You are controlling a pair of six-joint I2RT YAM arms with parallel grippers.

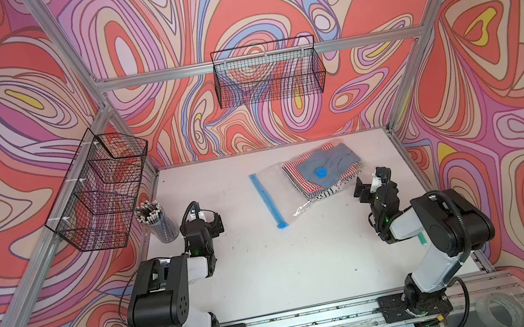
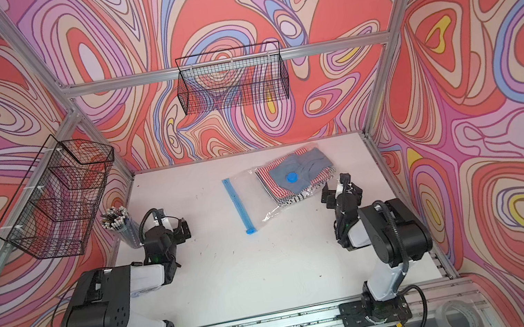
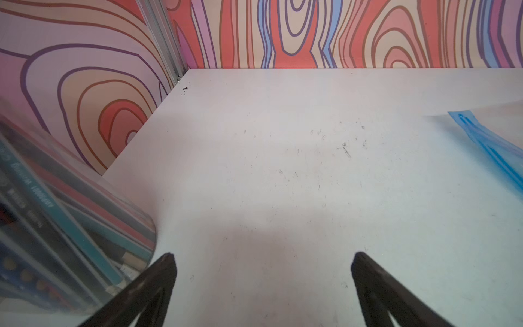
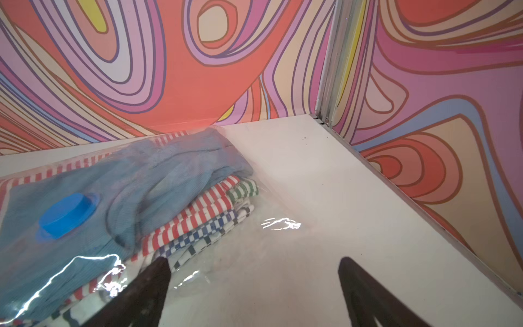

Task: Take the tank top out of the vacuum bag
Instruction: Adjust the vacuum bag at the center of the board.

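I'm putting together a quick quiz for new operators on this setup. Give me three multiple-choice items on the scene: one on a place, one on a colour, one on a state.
1. Which is nearer the vacuum bag, the left hand or the right hand?
A. left
B. right
C. equally near

2. The bag's valve cap is:
A. red
B. blue
C. green

3. The right hand's jaws are:
A. open, holding nothing
B. shut on the bag
C. shut on the valve cap

Answers:
1 B: in both top views the right hand sits just beside the bag, while the left hand is off by the pencil cup.
2 B: the cap reads bright blue.
3 A: the right wrist view shows its jaws spread with nothing gripped.
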